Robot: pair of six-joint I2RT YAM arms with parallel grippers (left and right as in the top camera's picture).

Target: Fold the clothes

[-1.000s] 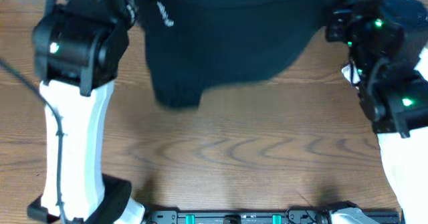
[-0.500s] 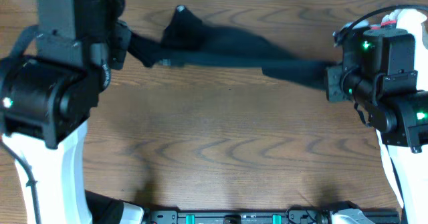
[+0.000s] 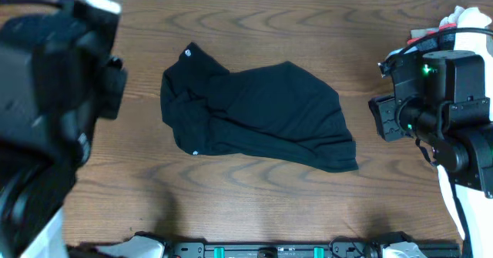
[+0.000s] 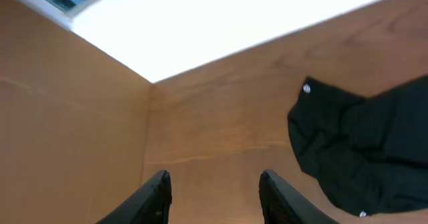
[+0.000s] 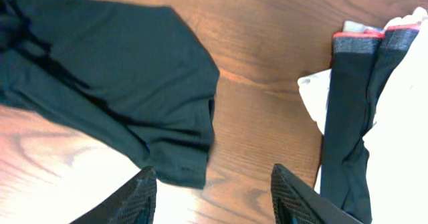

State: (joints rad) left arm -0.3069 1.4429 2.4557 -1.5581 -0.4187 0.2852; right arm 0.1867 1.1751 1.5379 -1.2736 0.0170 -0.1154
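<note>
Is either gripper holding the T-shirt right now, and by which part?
Nothing is held. The black T-shirt lies loose on the table; the left gripper and the right gripper are both open and empty.

The T-shirt [image 3: 258,115] is soft, matt black cloth, limp and creased. The tabletop [image 3: 254,204] is brown wood with a bold grain, smooth with a faint sheen. The dark garment [image 5: 351,117] is matt fabric with a grey-and-red band, and beside it is plain white cloth [image 5: 408,117].
</note>
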